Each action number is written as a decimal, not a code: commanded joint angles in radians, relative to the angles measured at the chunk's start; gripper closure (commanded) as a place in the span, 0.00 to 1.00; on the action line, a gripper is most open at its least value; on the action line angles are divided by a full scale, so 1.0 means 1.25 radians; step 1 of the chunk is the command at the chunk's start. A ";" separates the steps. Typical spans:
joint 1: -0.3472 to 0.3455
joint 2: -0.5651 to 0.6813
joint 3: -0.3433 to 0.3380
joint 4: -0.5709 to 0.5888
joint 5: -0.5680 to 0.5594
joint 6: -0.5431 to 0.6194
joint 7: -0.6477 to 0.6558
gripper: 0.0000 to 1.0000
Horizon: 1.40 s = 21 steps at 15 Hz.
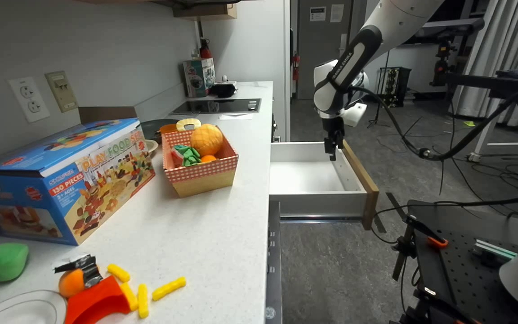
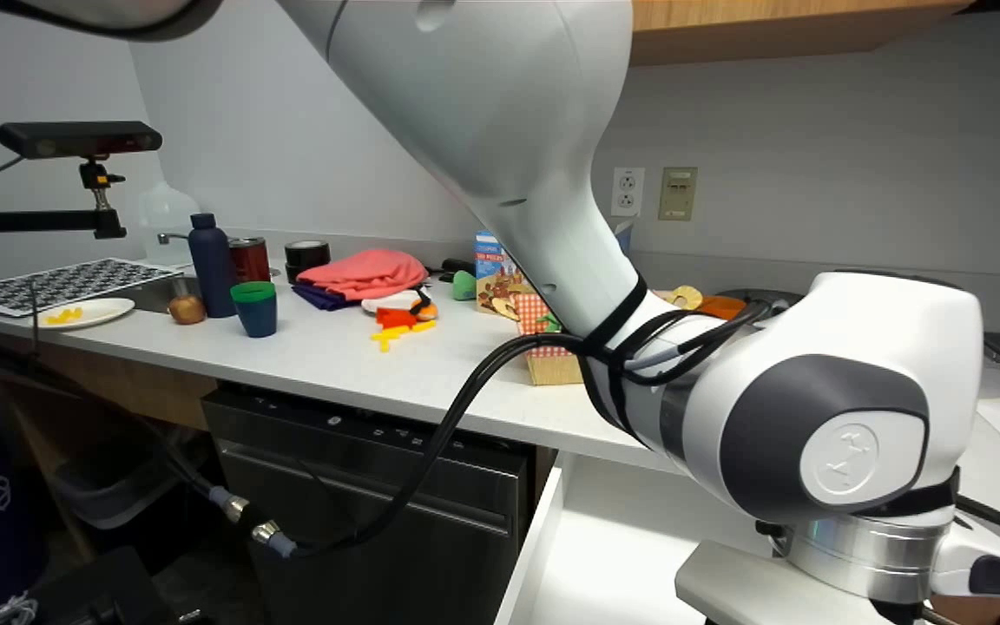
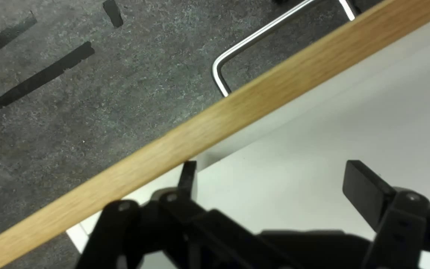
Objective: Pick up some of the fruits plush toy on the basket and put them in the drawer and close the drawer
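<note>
While the drawer [image 1: 301, 175] is pulled out from under the counter [image 1: 196, 234], the fruit toys [image 1: 189, 154] are held in the basket [image 1: 205, 182], which is set on the counter near its front edge. A big orange toy [image 1: 206, 139] is seen there, with a small orange toy [image 1: 208, 158] close by it and a leafy green toy [image 1: 191, 156], edged by some red, packed in beside them. The gripper [image 3: 271, 168] is hung over the drawer, pointed down near the wooden front [image 3: 215, 123]. Its fingers [image 3: 366, 194] are spread wide apart, and the white drawer floor [image 3: 297, 194] is seen between them in the wrist view. One fingertip [image 3: 187, 175] is shown just beside the inner edge of the front; whether the two are touching cannot be told. Outside the front, a metal handle [image 3: 267, 29] is seen over the room floor [image 3: 69, 157], on which strips of black tape [image 3: 44, 76] are stuck. In an exterior view the basket is partly hidden by the arm [image 2: 483, 104], and a bottle [image 2: 212, 265], a cup [image 2: 255, 314] and a pink cloth [image 2: 365, 275] are shown farther along the counter. A box [image 1: 106, 180] is placed near the basket, and by the box's end a red toy [image 1: 95, 299], yellow sticks [image 1: 169, 288], a green lump [image 1: 2, 262] and a plate [image 1: 20, 310] are laid out.
</note>
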 commanded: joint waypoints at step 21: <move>0.106 -0.297 0.113 -0.154 0.064 0.040 -0.113 0.00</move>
